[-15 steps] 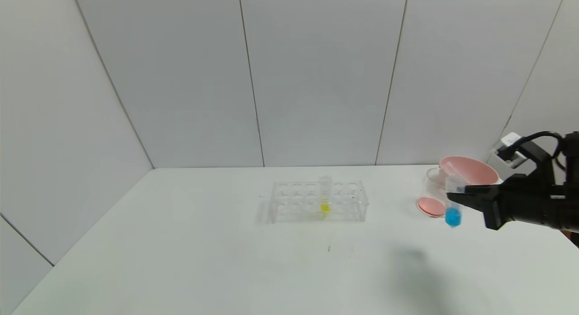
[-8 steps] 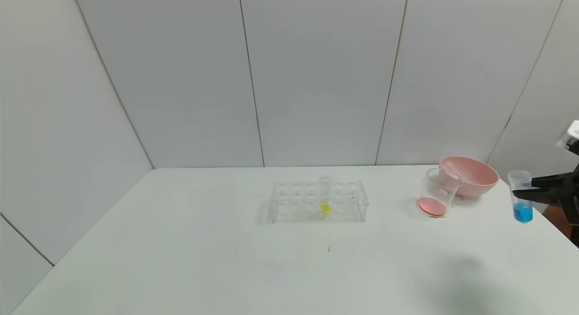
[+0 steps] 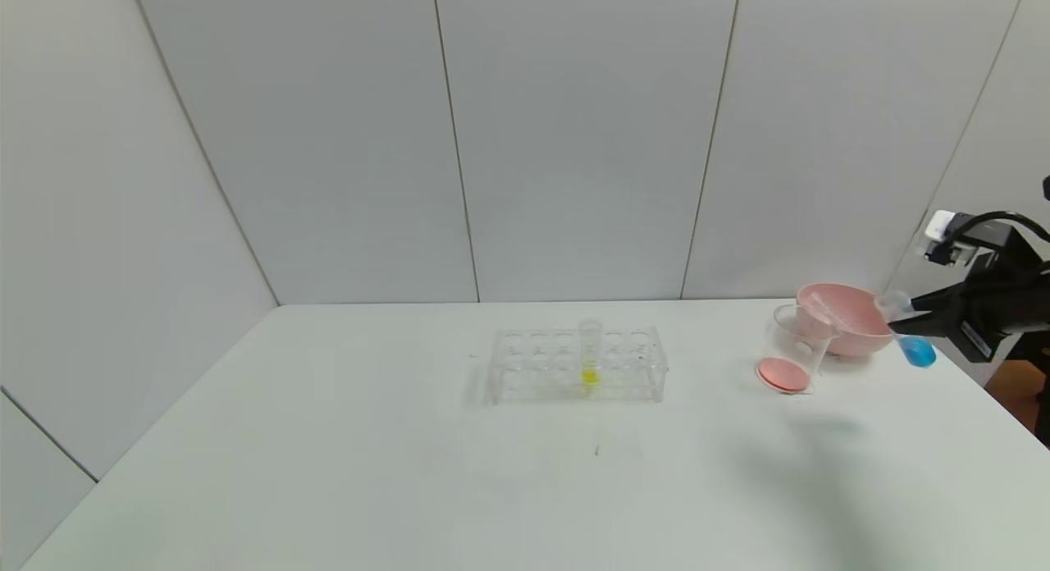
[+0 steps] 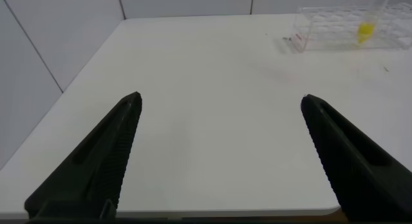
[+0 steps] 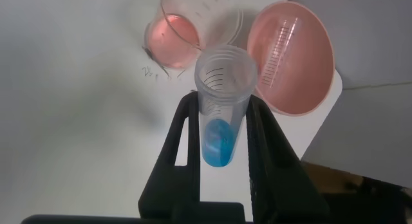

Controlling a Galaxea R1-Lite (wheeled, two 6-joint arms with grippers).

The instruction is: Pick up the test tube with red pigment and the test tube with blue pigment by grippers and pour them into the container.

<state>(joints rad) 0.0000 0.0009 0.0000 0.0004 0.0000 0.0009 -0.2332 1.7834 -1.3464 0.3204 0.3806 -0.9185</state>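
Note:
My right gripper (image 3: 902, 318) is shut on the test tube with blue pigment (image 3: 912, 344) and holds it in the air at the table's far right, just right of the pink bowl. The tube is tilted, its open mouth pointing left toward the bowl and the container (image 3: 794, 341). In the right wrist view the tube (image 5: 219, 143) sits between the fingers (image 5: 187, 140), with the container (image 5: 193, 24) beyond it. The container holds a shallow layer of orange-red liquid. No tube with red liquid shows. My left gripper (image 4: 221, 102) is open and empty above the table's near left part.
A pink bowl (image 3: 853, 321) stands right behind the container, with a clear empty tube lying in it (image 5: 286, 44). A clear tube rack (image 3: 578, 364) stands mid-table with a yellow-liquid tube (image 3: 590, 358) in it. The table's right edge lies under my right gripper.
My right gripper carried the blue tube from in front of the container out to the right, then up and back. The tube went from upright to tilted toward the bowl.

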